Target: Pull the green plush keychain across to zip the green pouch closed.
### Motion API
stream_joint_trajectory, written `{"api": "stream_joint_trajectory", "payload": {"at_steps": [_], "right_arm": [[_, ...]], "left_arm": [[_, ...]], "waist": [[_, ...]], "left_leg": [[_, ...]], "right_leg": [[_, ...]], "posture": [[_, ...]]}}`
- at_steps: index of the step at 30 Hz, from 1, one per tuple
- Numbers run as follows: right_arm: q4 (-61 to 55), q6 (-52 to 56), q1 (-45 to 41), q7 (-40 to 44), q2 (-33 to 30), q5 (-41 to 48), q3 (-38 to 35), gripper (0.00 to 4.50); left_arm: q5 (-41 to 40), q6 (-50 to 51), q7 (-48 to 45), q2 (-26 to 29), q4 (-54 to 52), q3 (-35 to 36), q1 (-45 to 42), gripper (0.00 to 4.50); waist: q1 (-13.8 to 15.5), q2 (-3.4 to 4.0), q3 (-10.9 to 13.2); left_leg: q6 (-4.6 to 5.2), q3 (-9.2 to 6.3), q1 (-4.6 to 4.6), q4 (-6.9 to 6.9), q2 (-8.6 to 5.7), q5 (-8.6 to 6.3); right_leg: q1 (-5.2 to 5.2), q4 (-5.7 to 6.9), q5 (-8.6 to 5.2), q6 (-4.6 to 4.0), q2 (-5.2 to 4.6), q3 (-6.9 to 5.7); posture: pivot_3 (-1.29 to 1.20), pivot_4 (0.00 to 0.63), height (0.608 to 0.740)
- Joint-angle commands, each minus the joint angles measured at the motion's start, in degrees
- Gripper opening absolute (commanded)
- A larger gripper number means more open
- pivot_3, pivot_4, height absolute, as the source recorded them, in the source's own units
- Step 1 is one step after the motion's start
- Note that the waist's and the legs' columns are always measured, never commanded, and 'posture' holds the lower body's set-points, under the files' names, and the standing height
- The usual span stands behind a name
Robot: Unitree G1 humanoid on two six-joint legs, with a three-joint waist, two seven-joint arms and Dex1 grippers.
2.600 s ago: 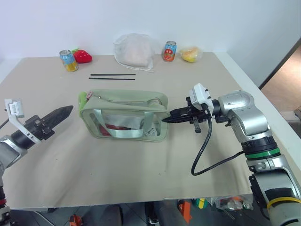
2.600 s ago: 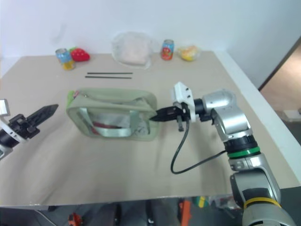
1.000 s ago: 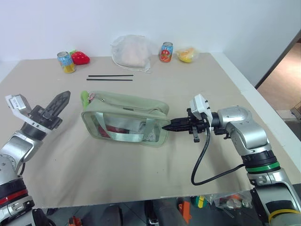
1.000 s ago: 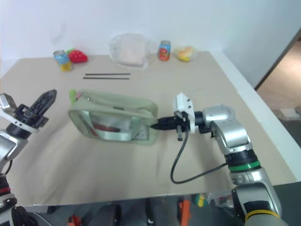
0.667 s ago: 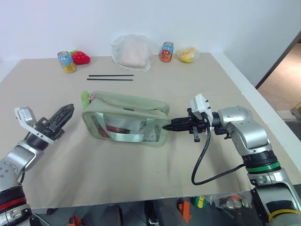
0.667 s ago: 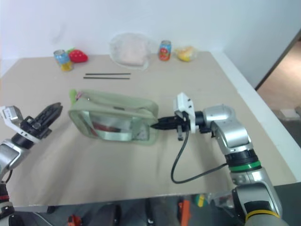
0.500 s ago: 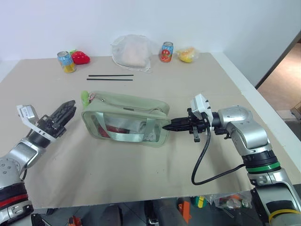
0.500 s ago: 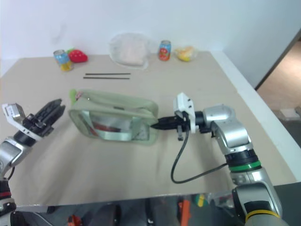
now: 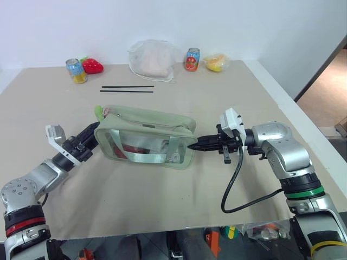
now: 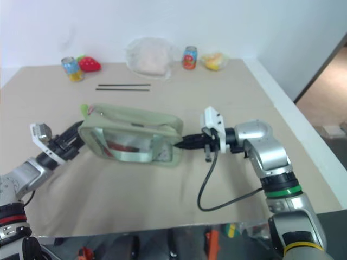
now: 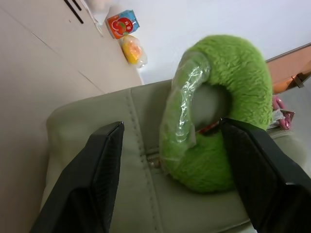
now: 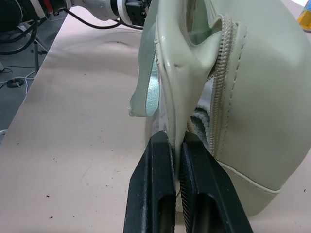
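Observation:
The green pouch (image 9: 145, 121) lies in the middle of the table, its zipper running along the top. The green plush keychain (image 9: 97, 112) sticks up at the pouch's left end. In the left wrist view it is a fuzzy lime ring (image 11: 221, 131) partly wrapped in clear film. My left gripper (image 9: 92, 136) is open at that left end, one finger (image 11: 99, 179) on each side of the plush. My right gripper (image 9: 197, 144) is shut on the pouch's right-end edge (image 12: 175, 97) and points left.
Along the back of the table stand a white drawstring sack (image 9: 153, 59), two cans (image 9: 78, 70) (image 9: 193, 58), a red strawberry toy (image 9: 92, 65) and a yellow item (image 9: 217, 63). Two black sticks (image 9: 127, 89) lie behind the pouch. The table's edge (image 9: 295, 116) runs along the right.
My left arm has dropped and swung right, up to the pouch's left end, and its fingers have gone from shut to open. The right gripper and pouch have stayed put.

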Motion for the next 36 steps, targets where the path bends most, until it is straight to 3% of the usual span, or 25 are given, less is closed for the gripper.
{"api": "stream_joint_trajectory", "payload": {"at_steps": [1,2,9,17,25,28,36], "right_arm": [[-2.0,-0.1,-0.1,-0.3,-0.6,0.3,-1.6,0.00],[-1.9,-0.1,-0.1,-0.4,-0.6,0.3,-1.5,0.00],[-1.6,-0.4,0.0,-0.6,-0.4,0.1,-1.3,0.00],[-1.2,-0.7,-0.3,-0.7,-0.2,-0.1,-1.1,0.00],[-2.0,-0.7,0.2,-1.3,-0.1,0.0,-1.1,0.00],[-2.4,-0.6,0.6,-1.7,-0.1,0.0,-1.2,0.00],[-2.8,-0.6,1.0,-2.1,-0.1,0.2,-1.3,0.00]], "left_arm": [[-0.9,-0.3,-1.0,-0.1,-1.1,0.7,-0.9,3.23],[-0.9,-0.8,-1.2,0.0,-1.1,1.2,-1.1,2.67],[-3.3,-4.1,-1.4,0.5,-3.6,4.7,-2.4,0.49],[-11.4,-3.6,1.9,-0.1,-8.6,3.7,-8.1,0.49],[-8.7,0.6,4.1,2.2,-15.2,-7.8,-12.8,0.49],[-9.7,2.3,3.5,3.8,-15.6,-9.1,-12.4,1.23],[-9.5,2.9,1.7,8.0,-14.1,-7.3,-8.6,4.01]], "waist": [[0.0,0.00,0.0],[0.0,0.00,0.0],[0.0,-0.01,0.0],[0.0,-0.15,0.1],[-0.3,-0.20,0.1],[-0.4,-0.19,0.1],[-0.4,-0.19,0.1]], "left_leg": [[0.00,0.00,0.00,0.00,-0.01,0.00],[0.00,0.00,0.00,0.00,-0.03,0.00],[0.00,0.00,0.00,0.00,-0.03,0.00],[-0.01,0.00,-0.01,0.01,-0.04,0.00],[-0.07,0.02,-0.01,0.00,-0.05,0.00],[-0.09,0.01,0.01,-0.05,-0.04,0.01],[-0.14,0.02,0.09,-0.06,-0.08,0.04]], "right_leg": [[0.00,0.00,0.00,0.00,-0.01,0.00],[0.00,0.00,0.00,0.00,-0.03,0.00],[0.00,0.00,0.00,0.00,-0.02,0.00],[0.00,-0.01,0.01,0.01,-0.04,0.00],[0.01,-0.01,0.01,0.02,-0.04,0.07],[0.00,-0.01,0.01,0.02,-0.01,0.08],[0.03,-0.01,0.01,0.02,-0.04,0.08]], "posture": [[0.00,0.150,0.740],[0.00,0.150,0.740],[0.00,0.150,0.740],[0.00,0.150,0.740],[0.00,0.150,0.740],[0.00,0.150,0.740],[0.00,0.150,0.740]]}}
